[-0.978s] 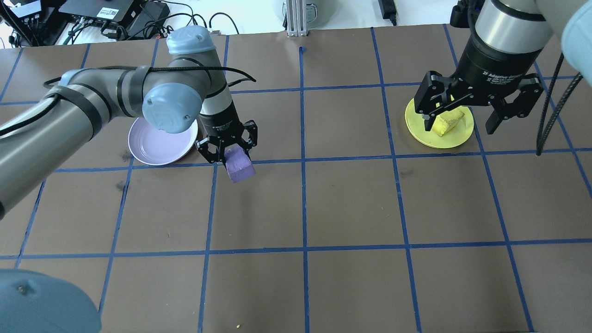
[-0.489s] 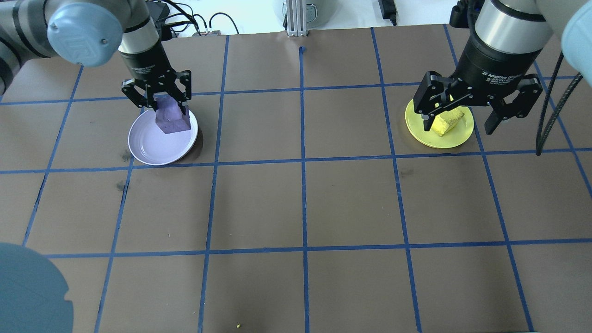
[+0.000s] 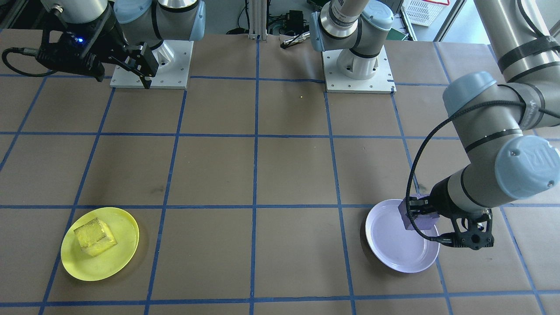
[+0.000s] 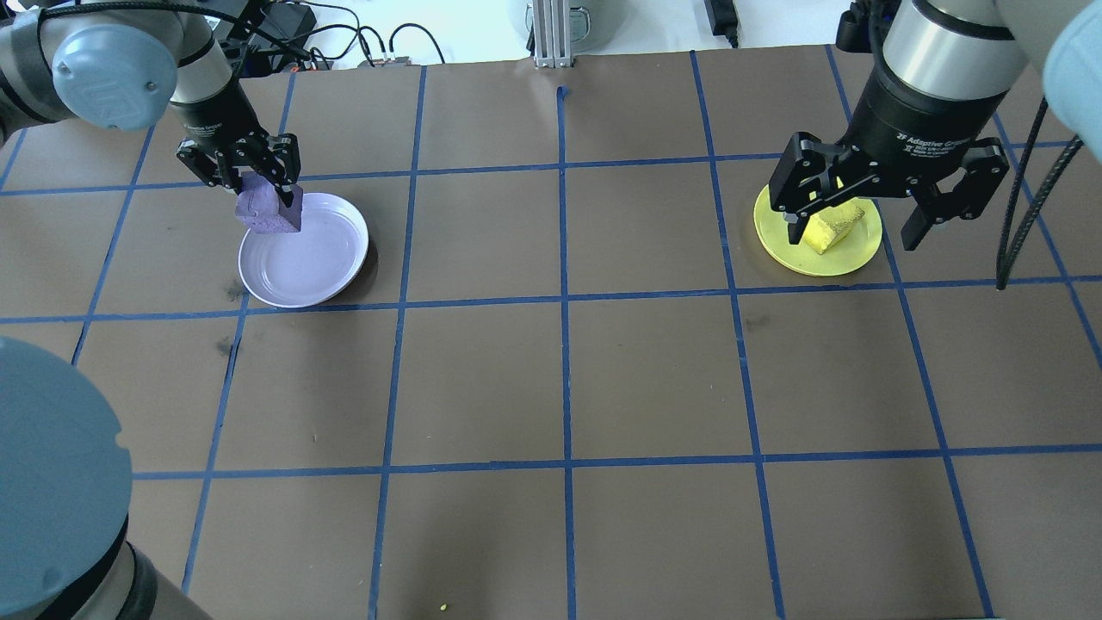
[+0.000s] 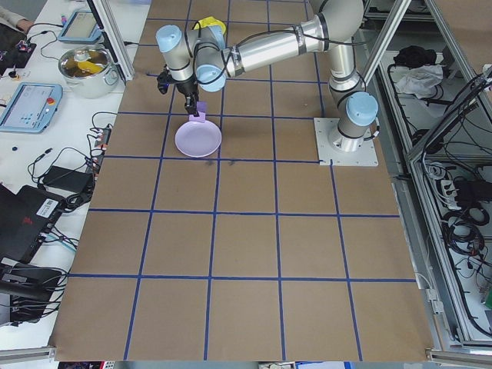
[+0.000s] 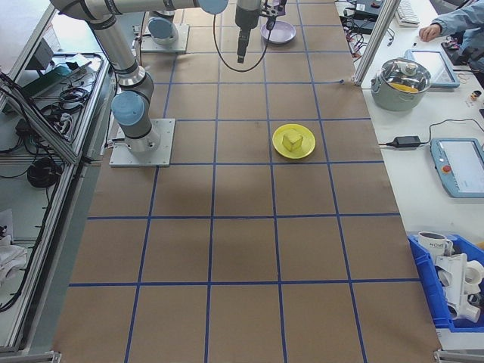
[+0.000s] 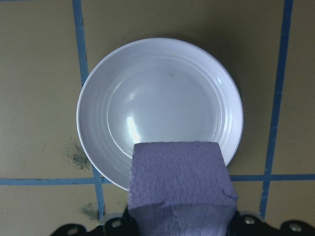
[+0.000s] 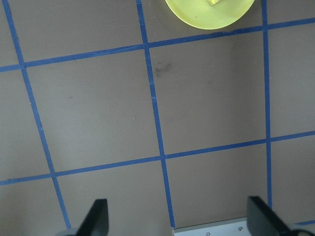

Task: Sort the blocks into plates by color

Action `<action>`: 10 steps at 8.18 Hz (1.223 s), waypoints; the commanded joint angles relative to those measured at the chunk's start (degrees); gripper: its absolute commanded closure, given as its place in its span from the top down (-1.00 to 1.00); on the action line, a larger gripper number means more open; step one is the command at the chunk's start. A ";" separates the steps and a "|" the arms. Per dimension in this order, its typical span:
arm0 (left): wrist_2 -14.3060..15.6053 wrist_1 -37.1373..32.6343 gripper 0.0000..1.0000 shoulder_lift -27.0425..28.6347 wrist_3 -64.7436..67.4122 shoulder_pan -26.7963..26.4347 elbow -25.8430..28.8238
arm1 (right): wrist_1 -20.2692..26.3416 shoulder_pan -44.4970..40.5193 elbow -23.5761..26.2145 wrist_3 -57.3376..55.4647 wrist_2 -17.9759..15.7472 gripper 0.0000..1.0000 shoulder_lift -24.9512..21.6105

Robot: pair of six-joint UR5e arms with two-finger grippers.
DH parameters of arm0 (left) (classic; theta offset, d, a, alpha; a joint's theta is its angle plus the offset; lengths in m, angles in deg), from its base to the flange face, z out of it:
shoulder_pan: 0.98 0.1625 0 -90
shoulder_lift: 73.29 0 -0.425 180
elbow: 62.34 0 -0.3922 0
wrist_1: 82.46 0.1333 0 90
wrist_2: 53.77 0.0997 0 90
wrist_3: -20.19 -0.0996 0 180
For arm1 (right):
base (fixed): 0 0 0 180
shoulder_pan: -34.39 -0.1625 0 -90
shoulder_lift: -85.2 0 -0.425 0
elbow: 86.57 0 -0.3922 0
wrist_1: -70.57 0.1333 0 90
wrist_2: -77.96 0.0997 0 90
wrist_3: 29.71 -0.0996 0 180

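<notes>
The left gripper (image 4: 258,185) holds the purple block (image 4: 269,208) clamped between its jaws, raised in the air over the edge of the lavender plate (image 4: 314,258). In the left wrist view the purple block (image 7: 179,184) fills the space between the jaws, and the lavender plate (image 7: 106,88) lies below and ahead of them, with nothing in it. The front-facing view shows the same purple block (image 3: 418,218) over the robot-side rim of the lavender plate (image 3: 393,249), not resting on it. The right gripper (image 4: 865,207) hangs high above the table (image 4: 568,379) with its jaws spread wide and nothing between them; in the right wrist view its two fingertips (image 8: 96,216) stand far apart at the bottom corners, and the yellow plate (image 8: 206,14) sits well ahead of them at the top edge. The yellow block (image 3: 94,236) lies tilted inside the yellow plate (image 3: 109,262), a little off its middle. From overhead the yellow block (image 4: 831,228) shows between the spread jaws but far beneath them, on the yellow plate (image 4: 779,232).
</notes>
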 commanded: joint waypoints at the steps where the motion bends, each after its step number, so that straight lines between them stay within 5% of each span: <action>1: -0.02 3.99 -0.98 6.11 -3.73 0.51 -0.15 | 0.00 0.00 0.00 0.00 -0.01 1.00 0.03; 2: -0.20 4.09 -0.88 7.61 -3.55 0.51 -0.06 | 0.09 0.00 0.00 0.09 -0.01 1.00 0.03; 4: 0.07 4.09 0.82 7.98 -2.94 0.60 0.11 | 0.09 0.00 0.00 0.00 0.08 1.00 0.03; 5: -0.02 4.09 1.00 7.72 -2.94 0.60 0.29 | 0.09 0.00 0.00 0.00 0.08 1.00 -0.06; 10: 0.24 0.94 1.00 -2.01 1.69 -0.18 0.29 | 0.09 0.00 0.00 0.00 0.08 1.00 0.03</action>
